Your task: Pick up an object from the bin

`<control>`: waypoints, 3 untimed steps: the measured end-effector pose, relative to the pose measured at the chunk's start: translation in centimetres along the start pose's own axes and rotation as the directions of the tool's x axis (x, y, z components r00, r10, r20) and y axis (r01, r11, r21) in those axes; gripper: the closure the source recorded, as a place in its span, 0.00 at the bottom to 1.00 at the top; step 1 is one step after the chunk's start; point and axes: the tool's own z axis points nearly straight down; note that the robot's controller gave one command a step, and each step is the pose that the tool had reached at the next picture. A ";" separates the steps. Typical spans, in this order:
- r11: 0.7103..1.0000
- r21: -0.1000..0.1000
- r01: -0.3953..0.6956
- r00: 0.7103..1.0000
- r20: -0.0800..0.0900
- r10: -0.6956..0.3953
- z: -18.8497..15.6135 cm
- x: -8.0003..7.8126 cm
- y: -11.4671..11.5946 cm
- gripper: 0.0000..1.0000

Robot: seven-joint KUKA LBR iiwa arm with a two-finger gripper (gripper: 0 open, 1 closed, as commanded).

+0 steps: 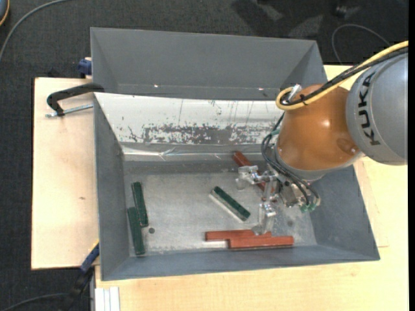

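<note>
My gripper [266, 219] hangs low in the right half of the bin, under the orange wrist cover. Its tip is just above the long red-brown bar [253, 240], which lies flat along the front wall with a second red-brown bar at its left end. A dark green bar with a white edge [231, 203] lies slantwise to the gripper's left, a short way apart from it. Behind the gripper, a small red piece [241, 158] rests near the back wall, partly hidden by the arm's fittings.
Two dark green bars [137, 218] lie end to end along the left wall, with a small dark dot [151, 231] beside them. The arm and its orange cover hide the bin's right rear corner.
</note>
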 end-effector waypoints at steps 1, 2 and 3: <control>1.000 -0.003 0.030 1.000 0.001 -0.030 7.0 -1.4 1.2 0.00; 1.000 -0.002 0.028 1.000 0.008 -0.028 6.4 -1.6 1.1 1.00; 1.000 -0.002 0.028 1.000 0.007 -0.028 6.7 -1.5 1.1 0.00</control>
